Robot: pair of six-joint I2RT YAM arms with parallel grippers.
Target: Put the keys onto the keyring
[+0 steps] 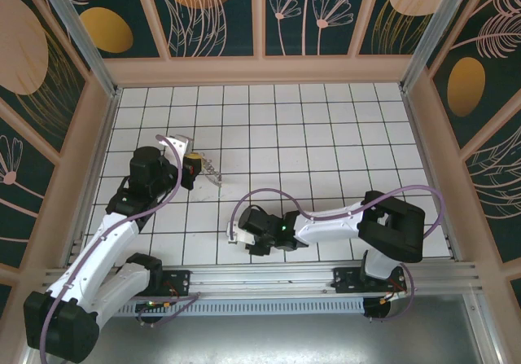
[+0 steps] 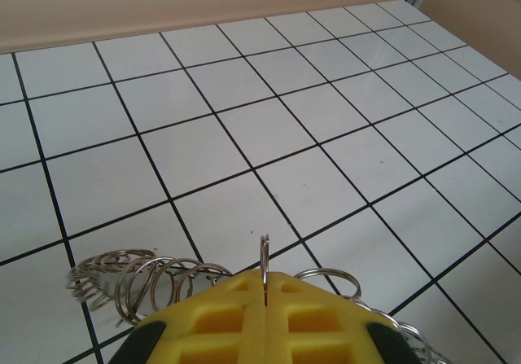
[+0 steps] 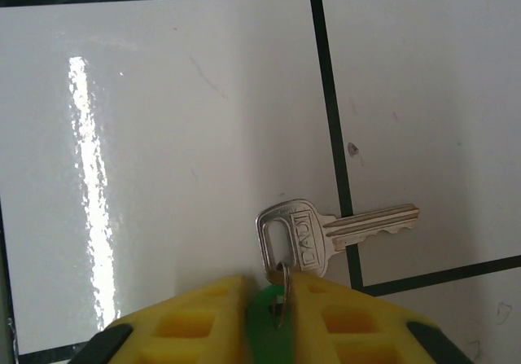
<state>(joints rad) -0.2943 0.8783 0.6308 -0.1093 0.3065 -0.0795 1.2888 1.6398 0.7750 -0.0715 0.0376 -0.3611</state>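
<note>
- My left pincer (image 2: 264, 289): clamped shut on one loop of the one keyring (image 2: 130, 278), coils either side.
- My right pincer (image 3: 267, 287): pinching the keys (image 3: 326, 238) by one green tag (image 3: 260, 331); one silver key, flat on the table (image 3: 163, 136).

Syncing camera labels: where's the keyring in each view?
Top external: keyring left of centre, lying just right of the left gripper.
Left wrist: keyring at bottom edge, one ring pinched between yellow fingers, rest coiled bottom left.
Right wrist: frames the keys, bottom centre.
Shared landmark: white floor tiles with black grid lines.
</note>
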